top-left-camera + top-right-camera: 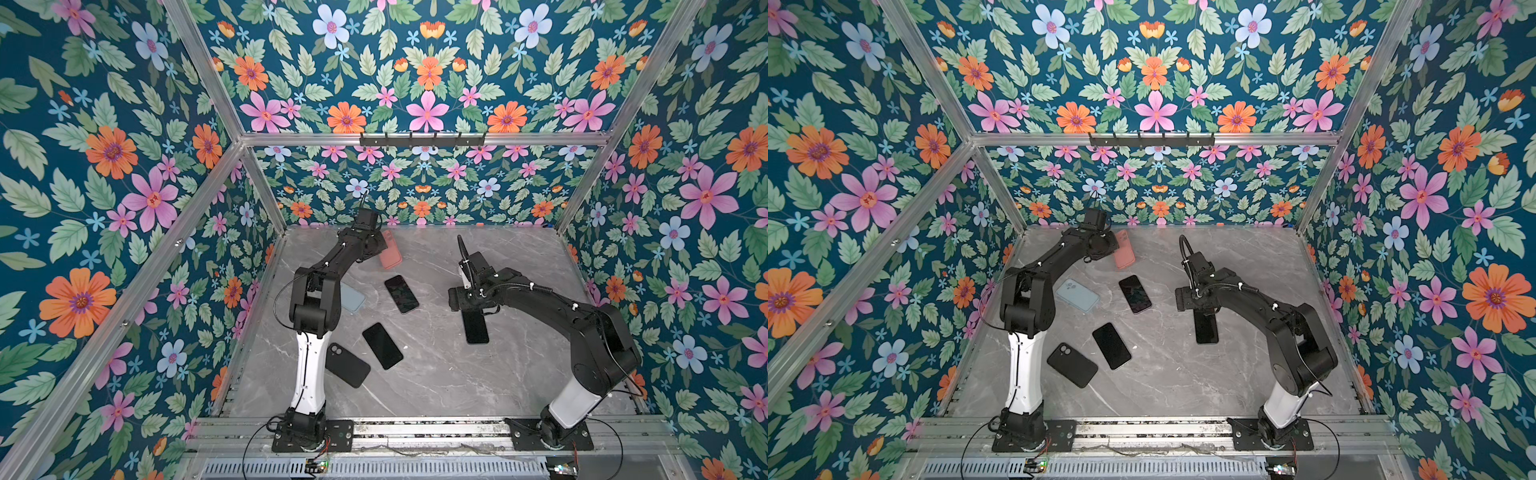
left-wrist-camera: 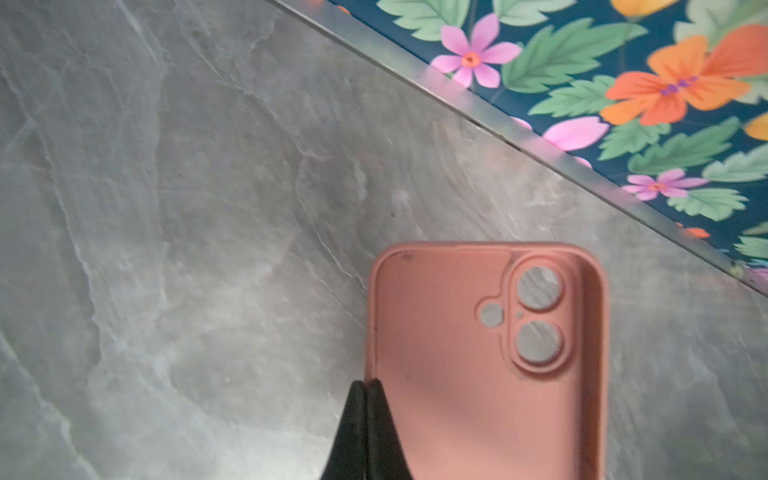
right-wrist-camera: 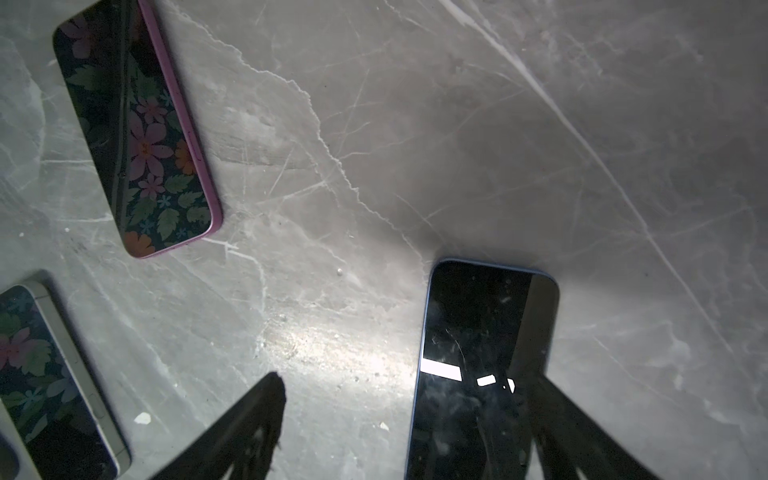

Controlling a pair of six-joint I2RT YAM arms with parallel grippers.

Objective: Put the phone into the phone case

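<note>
Left hand (image 2: 365, 388) pinches the side wall of the salmon-pink silicone phone case (image 2: 457, 395); right hand (image 3: 407, 384), spread, hovers over the blue-edged black phone (image 3: 478, 324) on the grey marble tabletop (image 3: 415, 124). Grasp stage: next, close squarely across its edges.

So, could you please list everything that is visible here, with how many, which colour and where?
pink case: one, salmon pink, far end of the table, open side up
light blue case: one, pale blue, left side, beside the left arm
black case: one, black, near left
pink-edged phone: one, dark screen, table middle
silver-edged phone: one, dark screen, beside the black case
blue-edged phone: one, dark screen, right of middle
table: one, grey marble
hook rail: one, black, on the back frame
left hand: one, black, shut on the pink case's side wall
right hand: one, black, open over the blue-edged phone
</note>
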